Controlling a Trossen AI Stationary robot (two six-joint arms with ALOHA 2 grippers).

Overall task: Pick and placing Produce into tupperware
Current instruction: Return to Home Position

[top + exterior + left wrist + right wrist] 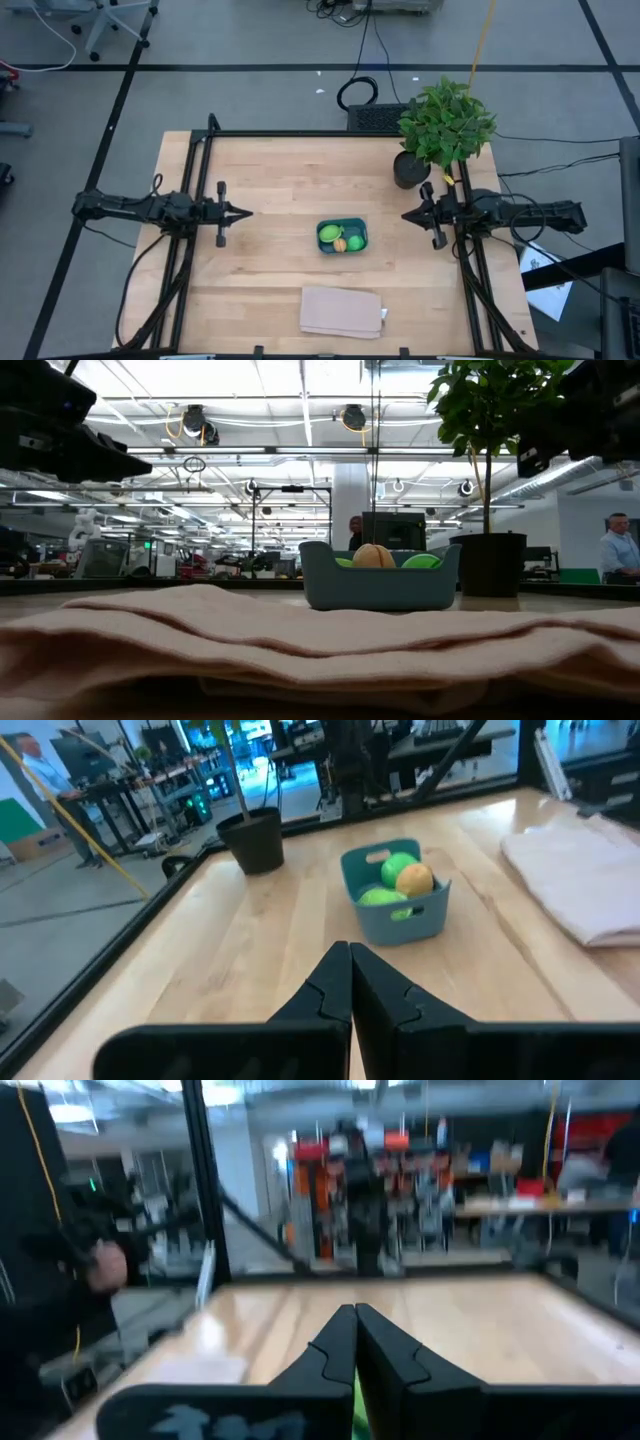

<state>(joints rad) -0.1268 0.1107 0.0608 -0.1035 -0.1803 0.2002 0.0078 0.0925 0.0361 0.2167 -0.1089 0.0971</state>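
Overhead: three roundish toy fruits (333, 236) sit in the low teal plastic tub (363, 230), mid-table. Low cam agrees. Wrist cams: my left gripper (350, 948) and right gripper (355, 1310) pressed together, empty. Worry: right arm clipping the leafy potted plant (445, 125)

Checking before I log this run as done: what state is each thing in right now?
Tupperware: upright on the table, holding all three fruits.
Pale green fruit: in the tupperware.
Orange fruit: in the tupperware.
Bright green fruit: in the tupperware.
Left gripper: shut, empty, at the table's left side.
Right gripper: shut, empty, at the right side.
Cloth: folded, flat on the table.
Plant: upright in its pot.
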